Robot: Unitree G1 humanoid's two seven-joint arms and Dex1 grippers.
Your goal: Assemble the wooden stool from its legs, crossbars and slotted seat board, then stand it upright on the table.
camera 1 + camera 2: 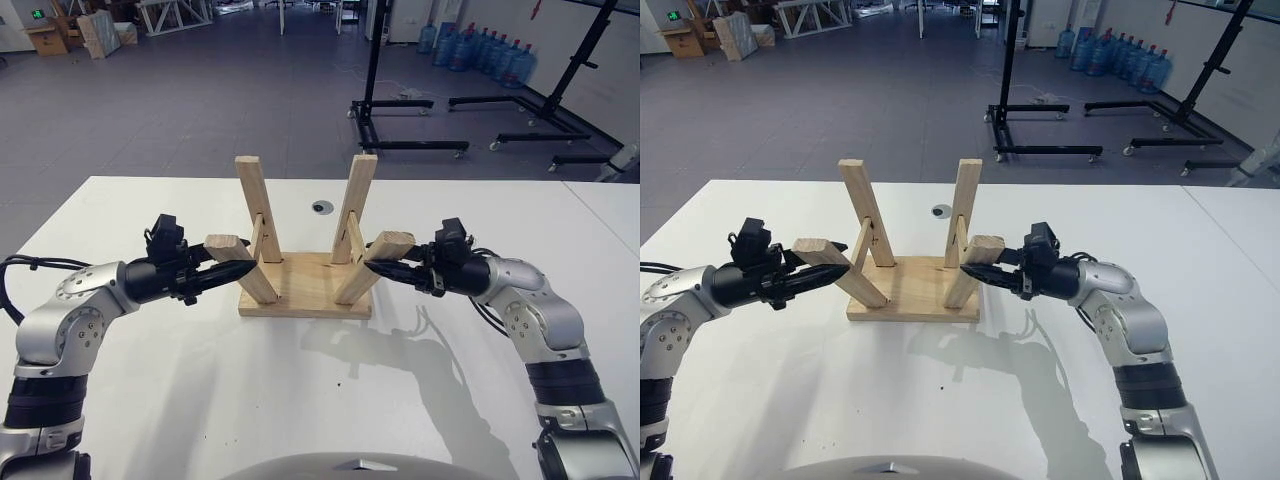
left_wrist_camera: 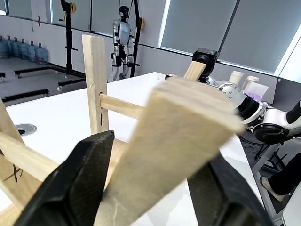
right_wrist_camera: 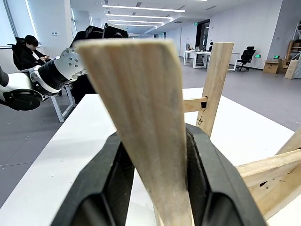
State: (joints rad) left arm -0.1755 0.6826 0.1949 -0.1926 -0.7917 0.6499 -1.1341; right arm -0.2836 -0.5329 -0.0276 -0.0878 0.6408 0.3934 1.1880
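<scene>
The wooden stool lies upside down, its seat board (image 1: 305,298) flat on the white table (image 1: 180,390) and its legs pointing up. My left gripper (image 1: 246,270) is shut on the near left leg (image 1: 236,256), which slants out between its black fingers (image 2: 80,174). My right gripper (image 1: 370,267) is shut on the near right leg (image 1: 378,256), pinched between dark pads (image 3: 106,183). The two far legs (image 1: 254,205) (image 1: 356,205) stand taller and lean slightly outward. A crossbar (image 2: 123,106) runs into a slot of one far leg (image 2: 95,80).
A round cable hole (image 1: 322,207) sits in the table behind the stool. Open tabletop lies in front of and beside the seat board. Black wheeled racks (image 1: 410,130) stand on the floor beyond the table's far edge.
</scene>
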